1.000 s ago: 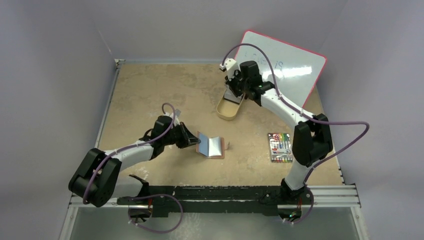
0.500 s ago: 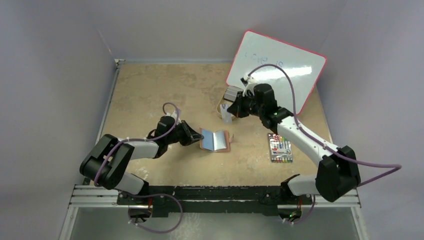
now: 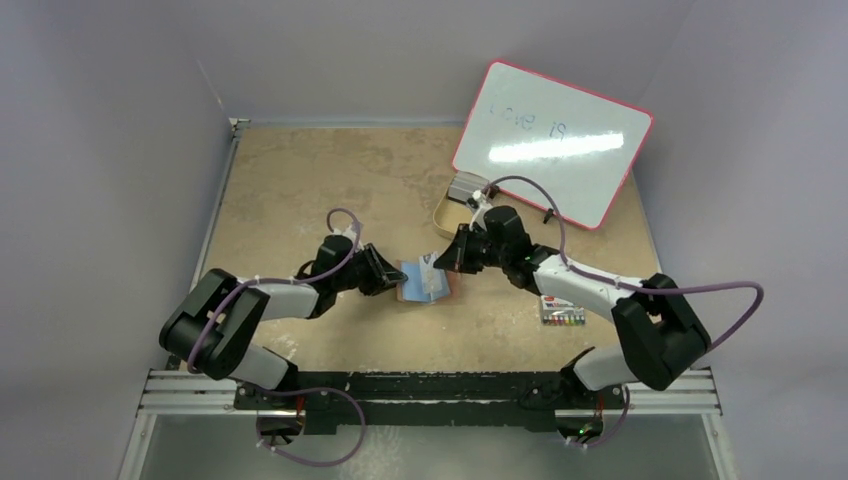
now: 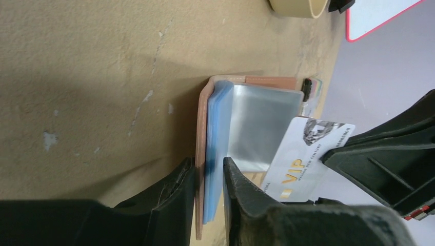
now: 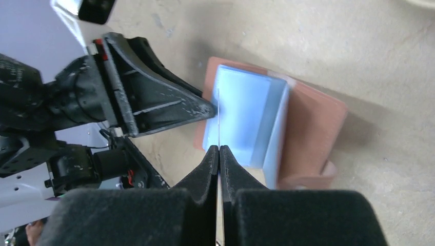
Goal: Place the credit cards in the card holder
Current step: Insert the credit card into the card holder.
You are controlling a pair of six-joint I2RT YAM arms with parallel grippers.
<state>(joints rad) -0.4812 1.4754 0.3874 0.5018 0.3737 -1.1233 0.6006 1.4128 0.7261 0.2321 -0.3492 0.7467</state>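
Note:
The card holder (image 3: 448, 288) lies open on the table, reddish-brown with light blue and clear sleeves inside. My left gripper (image 3: 392, 281) is slightly open around its left flap; in the left wrist view my left gripper (image 4: 209, 174) straddles the brown leather edge (image 4: 201, 154) and blue sleeves (image 4: 218, 133). My right gripper (image 3: 447, 262) is shut on a whitish credit card (image 4: 308, 154) marked VIP and holds it over the open holder. In the right wrist view my right gripper (image 5: 219, 151) holds that card edge-on as a thin line (image 5: 218, 118) above the blue sleeves (image 5: 246, 113).
A tan oval tray (image 3: 448, 215) stands behind the holder with greyish cards (image 3: 464, 188) at its far end. A pack of coloured markers (image 3: 563, 309) lies at the right. A red-framed whiteboard (image 3: 555, 135) leans at the back right.
My right arm has swung from the tan tray down to the open holder, carrying a card. My left gripper has opened slightly around the holder's left flap.

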